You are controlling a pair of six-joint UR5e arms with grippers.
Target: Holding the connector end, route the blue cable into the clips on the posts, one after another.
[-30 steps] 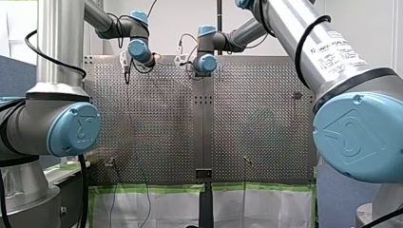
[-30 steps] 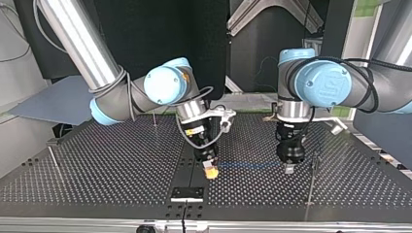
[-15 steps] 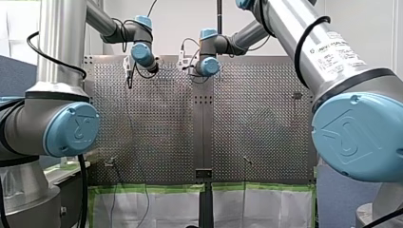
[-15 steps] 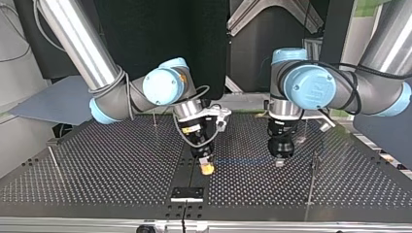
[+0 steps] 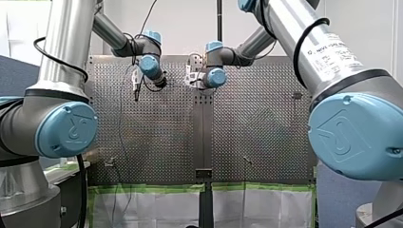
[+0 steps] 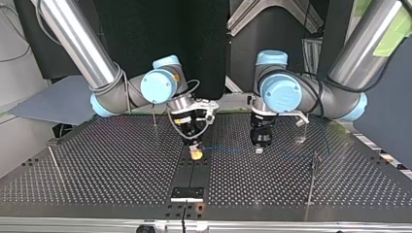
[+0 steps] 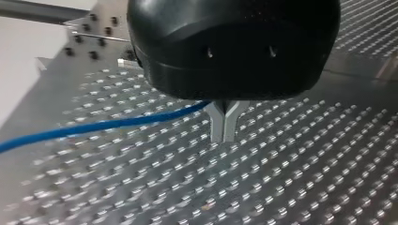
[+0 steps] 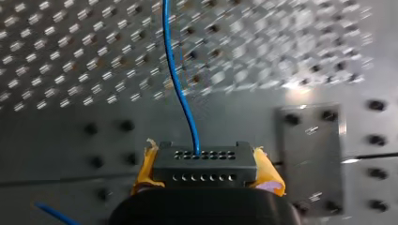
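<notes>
In the right wrist view my right gripper (image 8: 206, 180) is shut on a black connector block (image 8: 202, 161), a yellow pad on each side of it. The blue cable (image 8: 174, 70) leaves the connector and runs ahead over the perforated table. In the left wrist view my left gripper (image 7: 224, 136) has its metal fingers shut on the blue cable (image 7: 112, 124), which trails off to one side. In the top view the right gripper (image 6: 196, 154) and the left gripper (image 6: 259, 148) hang well above the table, with the cable (image 6: 228, 149) stretched between them.
Thin posts stand at the top view's right (image 6: 312, 170), far left (image 6: 52, 155) and back (image 6: 154, 114). A small black plate (image 6: 187, 193) lies near that view's front edge, under the right gripper (image 8: 312, 154).
Both grippers, still holding the cable, have moved toward the top view's left and away from its camera. In the front view they have shifted right and lower.
</notes>
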